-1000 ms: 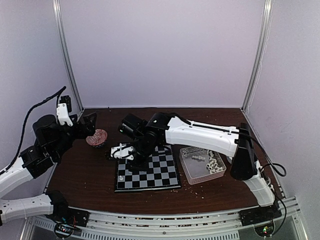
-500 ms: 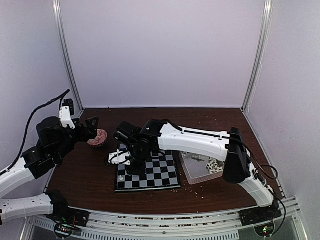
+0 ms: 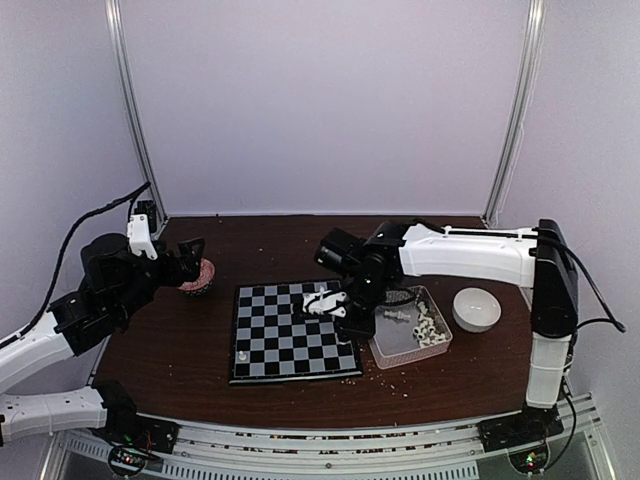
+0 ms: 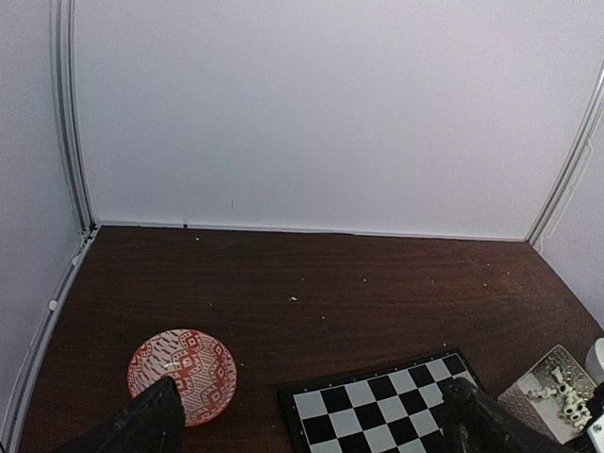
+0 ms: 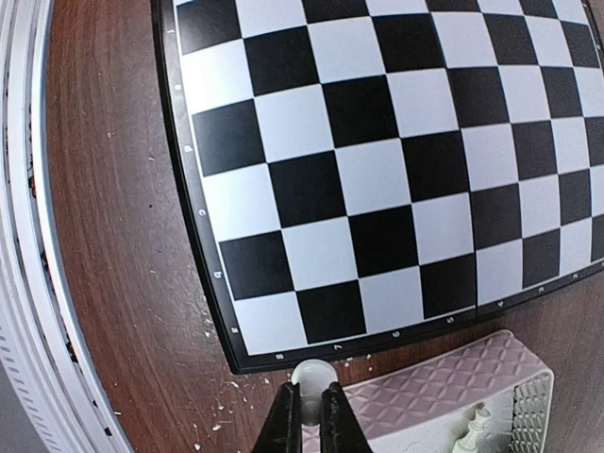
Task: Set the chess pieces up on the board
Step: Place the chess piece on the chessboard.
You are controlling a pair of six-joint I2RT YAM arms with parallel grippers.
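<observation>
- Top external view: your board (image 3: 293, 330) lies flat at the middle of the table (image 3: 170, 350), with one white chess piece (image 3: 241, 354) standing on a square by its near left corner
- The other chess pieces (image 3: 430, 330) lie heaped in the clear tray (image 3: 372, 335), just beside the board's right edge
- Your right gripper (image 3: 322, 302) hangs at the board's right edge, toward the near right corner, close to the tray
- Right wrist view: its fingers (image 5: 283, 420) are pressed together, and a small white rounded thing (image 5: 313, 374) shows at their tips, between the board's edge and the tray; you cannot tell whether it is pinched or lies below
- Your left gripper (image 3: 188, 258) sits at the far left beside the red patterned dish (image 3: 197, 276), well apart from the board
- Left wrist view: its fingers (image 4: 142, 425) are spread wide, the dish by the left one and the board's corner by the right one
</observation>
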